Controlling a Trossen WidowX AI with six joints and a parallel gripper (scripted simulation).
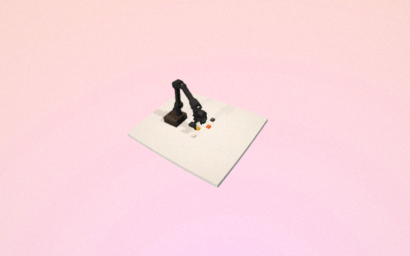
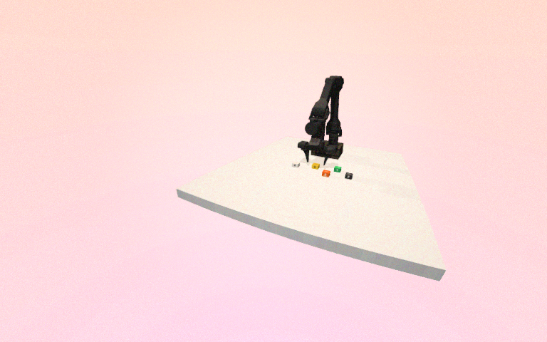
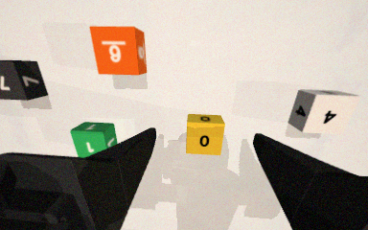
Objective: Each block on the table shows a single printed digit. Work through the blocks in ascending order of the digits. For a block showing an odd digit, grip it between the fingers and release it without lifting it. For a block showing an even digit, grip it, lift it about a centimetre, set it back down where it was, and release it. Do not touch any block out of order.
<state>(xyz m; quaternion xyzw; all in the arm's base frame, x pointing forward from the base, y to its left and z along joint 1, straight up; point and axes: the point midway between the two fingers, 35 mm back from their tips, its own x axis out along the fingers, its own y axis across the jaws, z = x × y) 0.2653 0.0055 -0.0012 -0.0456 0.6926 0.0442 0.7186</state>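
Fingers of the end effector (image 1: 198, 126) (image 2: 316, 163) (image 3: 206, 136) stand spread and empty; descending off-centre could knock the yellow block (image 1: 198, 128) (image 2: 315, 166) (image 3: 204, 139) aside.

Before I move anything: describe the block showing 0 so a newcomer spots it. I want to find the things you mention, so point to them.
On the pale table (image 1: 229, 151) (image 2: 306, 205), look by the open gripper (image 1: 198, 126) (image 2: 316, 163) (image 3: 206, 133). In the wrist view, the yellow block (image 1: 198, 128) (image 2: 315, 166) (image 3: 204, 139) appears between its two fingertips. Unlike its green, orange, black and white neighbours, it is yellow, marked 0.
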